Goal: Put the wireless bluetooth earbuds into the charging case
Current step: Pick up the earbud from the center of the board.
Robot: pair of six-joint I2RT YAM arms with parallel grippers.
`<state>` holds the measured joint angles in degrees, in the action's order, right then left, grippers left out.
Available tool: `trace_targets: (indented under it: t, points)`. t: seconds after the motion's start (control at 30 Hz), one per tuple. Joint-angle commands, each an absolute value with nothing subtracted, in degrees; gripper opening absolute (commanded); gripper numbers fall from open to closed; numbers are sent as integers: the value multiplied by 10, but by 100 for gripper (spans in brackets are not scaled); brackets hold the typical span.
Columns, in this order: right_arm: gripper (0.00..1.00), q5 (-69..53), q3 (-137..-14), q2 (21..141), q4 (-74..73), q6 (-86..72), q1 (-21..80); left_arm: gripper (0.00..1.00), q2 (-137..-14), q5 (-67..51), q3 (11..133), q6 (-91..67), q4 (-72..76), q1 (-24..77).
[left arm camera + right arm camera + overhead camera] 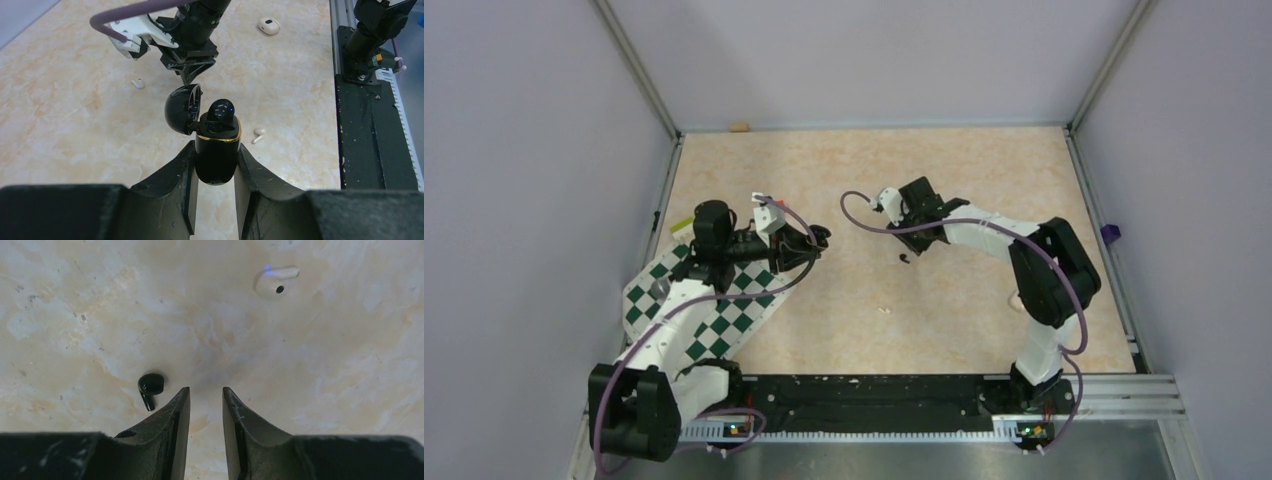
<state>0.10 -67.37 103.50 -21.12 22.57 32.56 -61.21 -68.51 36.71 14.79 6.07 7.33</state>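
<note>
One earbud [220, 111] is seated in the case [215, 162] clamped in the left tool [215, 150]; another earbud [150, 386] is left beside the parted, empty right tool [205, 392].

Case [215, 150]: glossy black, gold rim, upright, lid [181, 107] open toward 10 o'clock.
Earbud one [221, 111]: black, seated in case.
Earbud two [150, 387]: black, lying loose, 3 o'clock of case.

From above, the charging case [820, 236] is only a dark blur at the left end effector [814, 240]. The loose earbud [905, 259] on the surface [874, 170] is a mere speck. In the left wrist view, fingers [170, 175] cover the case's flanks.
</note>
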Motion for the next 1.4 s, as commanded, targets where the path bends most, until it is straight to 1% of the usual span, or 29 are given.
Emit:
trace_targets:
  t: [0.0, 0.47, 0.67, 0.73, 0.97, 1.2, 1.37]
  points:
    - [30, -12, -674, 1045, -240, 242, 323, 0, -590, -689, 365, 143, 89, 76]
    - [31, -78, -683, 1063, -289, 226, 341, 0, -585, -690, 363, 147, 89, 76]
    - [37, -72, -697, 1072, -297, 196, 359, 0, -584, -691, 363, 149, 89, 76]
    - [45, -73, -700, 1076, -299, 191, 364, 0, -582, -691, 363, 150, 90, 76]
    - [48, -42, -713, 1058, -295, 194, 367, 0, -579, -689, 361, 154, 88, 76]
    - [52, -170, -711, 990, -310, 246, 299, 0, -582, -689, 362, 157, 87, 76]
    - [52, -283, -717, 1006, -316, 276, 253, 0, -585, -688, 363, 157, 86, 76]
